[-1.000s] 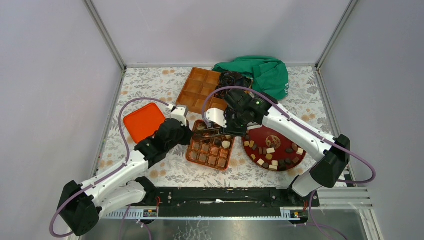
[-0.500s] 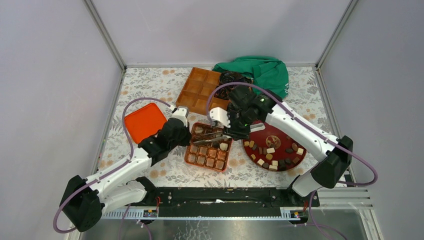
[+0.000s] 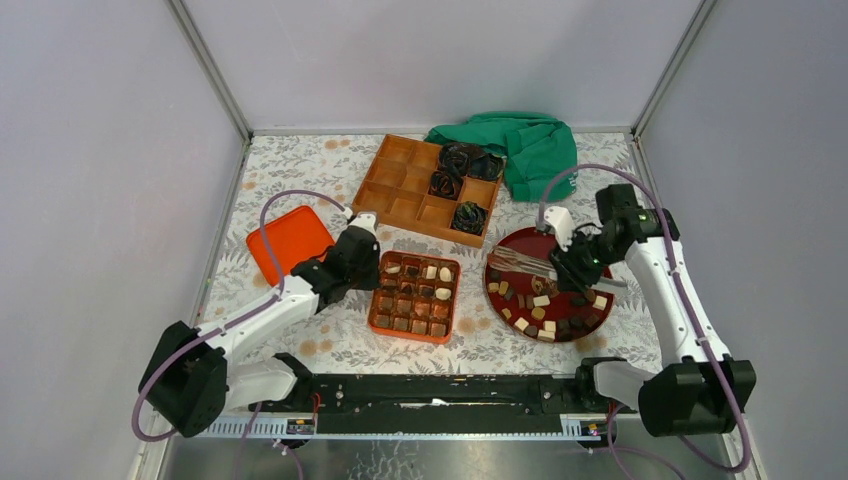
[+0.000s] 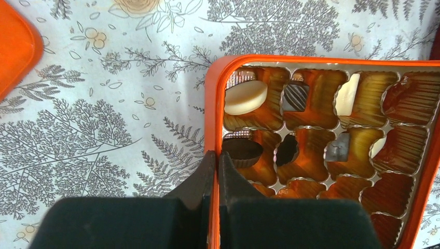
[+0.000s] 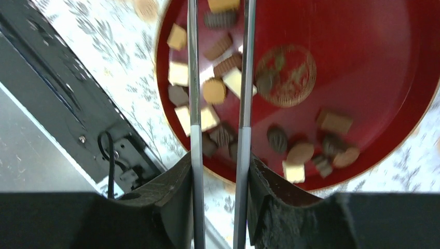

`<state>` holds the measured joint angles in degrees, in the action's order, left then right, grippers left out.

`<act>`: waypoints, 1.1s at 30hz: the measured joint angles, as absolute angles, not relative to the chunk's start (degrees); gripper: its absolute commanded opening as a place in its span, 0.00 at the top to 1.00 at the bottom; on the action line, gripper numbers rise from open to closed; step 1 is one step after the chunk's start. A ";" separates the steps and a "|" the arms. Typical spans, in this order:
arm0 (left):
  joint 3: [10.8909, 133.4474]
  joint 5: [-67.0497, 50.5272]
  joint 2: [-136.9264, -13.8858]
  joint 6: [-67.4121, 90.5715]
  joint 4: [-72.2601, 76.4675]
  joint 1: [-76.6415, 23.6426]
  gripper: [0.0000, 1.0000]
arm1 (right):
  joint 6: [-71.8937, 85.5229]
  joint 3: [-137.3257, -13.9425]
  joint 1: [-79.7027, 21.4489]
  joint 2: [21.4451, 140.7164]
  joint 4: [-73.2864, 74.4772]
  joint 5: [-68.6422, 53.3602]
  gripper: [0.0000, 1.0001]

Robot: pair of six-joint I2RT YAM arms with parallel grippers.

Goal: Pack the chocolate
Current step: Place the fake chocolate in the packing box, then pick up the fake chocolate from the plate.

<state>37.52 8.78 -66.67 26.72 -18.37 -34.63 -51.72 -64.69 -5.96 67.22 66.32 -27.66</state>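
Chocolate (image 3: 541,301): loose pieces, dark, tan and cream, lay scattered on the red plate (image 3: 535,243), mostly on the part nearest my right hand (image 5: 220,163) and directly under it. More pieces sat in the pockets of the orange tray (image 4: 210,104). In the left wrist view, a cream disc and a dark ribbed square sat in the far row. A dark cup sat in the pocket just beyond my left fingertips. Several pockets close to that hand looked bare, gold liner only.

Right hand: clenched on a pair of metal tongs (image 5: 193,78), one arm against each finger. The two arms ran straight out ahead of the hand over the plate, apart from each other. Their tips ran out of the wrist view, so I could not tell whether anything was between them.

Left hand (image 4: 217,155): pinched tight on the tray's near wall, one finger outside and one inside.

Behind the tray, toward the back of the desk, stood a wooden divided box (image 3: 400,180) holding black crinkled bundles (image 3: 445,183). A green cloth (image 3: 535,150) was bunched just past it. An orange lid (image 3: 290,243) lay flat just beside the left hand, on its outer side. All of it rested on the floral-covered desk (image 3: 300,170).
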 measured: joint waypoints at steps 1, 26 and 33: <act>37.69 8.54 -67.20 26.81 -18.57 -34.57 1.00 | -52.69 -63.68 -3.95 67.29 66.87 -27.07 0.58; 39.92 7.31 -55.02 23.14 -19.57 -33.67 0.03 | -61.67 -55.96 2.35 58.72 77.87 -10.63 0.56; 38.04 5.04 -40.60 13.02 -16.34 -33.65 0.01 | -64.36 -56.07 6.70 58.17 79.13 -8.08 0.57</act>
